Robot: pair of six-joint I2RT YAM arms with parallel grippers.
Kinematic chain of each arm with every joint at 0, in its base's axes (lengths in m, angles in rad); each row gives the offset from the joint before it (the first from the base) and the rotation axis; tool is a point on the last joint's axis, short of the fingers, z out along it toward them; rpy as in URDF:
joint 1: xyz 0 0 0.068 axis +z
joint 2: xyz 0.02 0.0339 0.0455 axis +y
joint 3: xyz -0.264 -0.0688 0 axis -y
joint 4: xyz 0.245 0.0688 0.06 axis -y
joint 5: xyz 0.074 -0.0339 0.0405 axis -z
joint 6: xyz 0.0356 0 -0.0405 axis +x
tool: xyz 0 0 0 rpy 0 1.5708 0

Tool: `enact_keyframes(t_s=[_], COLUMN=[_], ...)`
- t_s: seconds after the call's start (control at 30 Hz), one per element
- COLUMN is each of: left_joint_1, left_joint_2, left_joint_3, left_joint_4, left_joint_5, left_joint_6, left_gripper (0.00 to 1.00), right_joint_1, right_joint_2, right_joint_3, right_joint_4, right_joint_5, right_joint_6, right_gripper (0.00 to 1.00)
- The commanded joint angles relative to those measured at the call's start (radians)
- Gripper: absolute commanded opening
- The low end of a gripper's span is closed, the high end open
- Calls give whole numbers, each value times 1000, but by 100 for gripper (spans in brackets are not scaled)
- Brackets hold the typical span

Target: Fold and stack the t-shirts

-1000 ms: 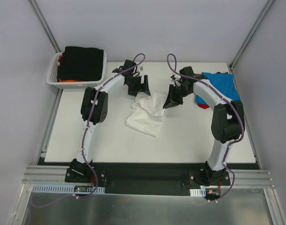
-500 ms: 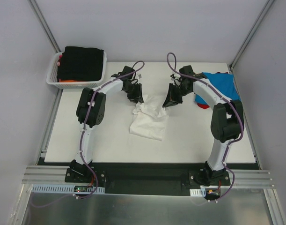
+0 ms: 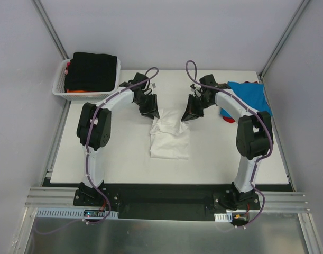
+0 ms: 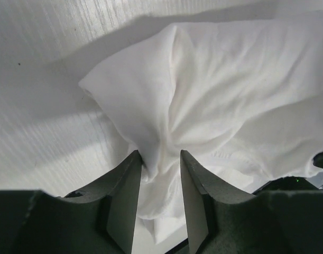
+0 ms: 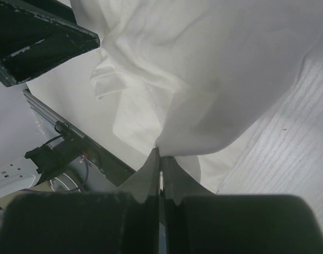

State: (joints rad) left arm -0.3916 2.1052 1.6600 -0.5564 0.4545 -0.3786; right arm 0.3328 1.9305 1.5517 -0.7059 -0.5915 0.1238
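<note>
At the middle of the worktop (image 3: pixel 98 159), the white t-shirt (image 3: pixel 169 138) lies rumpled. The left fingers (image 4: pixel 123 196) stand part open over a gather and the right fingers (image 5: pixel 146 182) pinch its edge. Pulling apart evenly should spread it flat.

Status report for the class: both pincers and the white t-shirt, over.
Left pincer part open over bunched white t-shirt. Right pincer shut on the same shirt's edge. Nothing in the way; blue t-shirt and basket off to the sides.
</note>
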Motion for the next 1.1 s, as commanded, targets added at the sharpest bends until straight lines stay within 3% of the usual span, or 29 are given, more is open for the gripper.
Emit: enact_keyframes(t_s=[0.0, 0.1, 0.53, 0.7, 0.87, 1.07], left_joint_1=[0, 0, -10, -12, 8, 26], left_joint_2=[-79, -88, -152, -116, -111, -54], left_joint_3=[11, -8, -166, -134, -86, -40], left_joint_4=[-72, -89, -77, -77, -95, -96], left_joint_5=[-1, 16, 9, -20, -163, -195], left_joint_6=[-13, -25, -31, -8, 9, 24], left_gripper=[37, 42, 39, 38, 38, 37], right_joint_1=[8, 9, 9, 9, 9, 9], right_joint_2=[-27, -31, -39, -34, -34, -30], right_joint_3=[-1, -1, -2, -4, -2, 11], right_joint_4=[20, 23, 20, 16, 5, -4], right_joint_5=[-19, -19, -13, -17, -14, -14], right_joint_6=[16, 16, 7, 4, -4, -4], right_gripper=[1, 1, 1, 1, 1, 1])
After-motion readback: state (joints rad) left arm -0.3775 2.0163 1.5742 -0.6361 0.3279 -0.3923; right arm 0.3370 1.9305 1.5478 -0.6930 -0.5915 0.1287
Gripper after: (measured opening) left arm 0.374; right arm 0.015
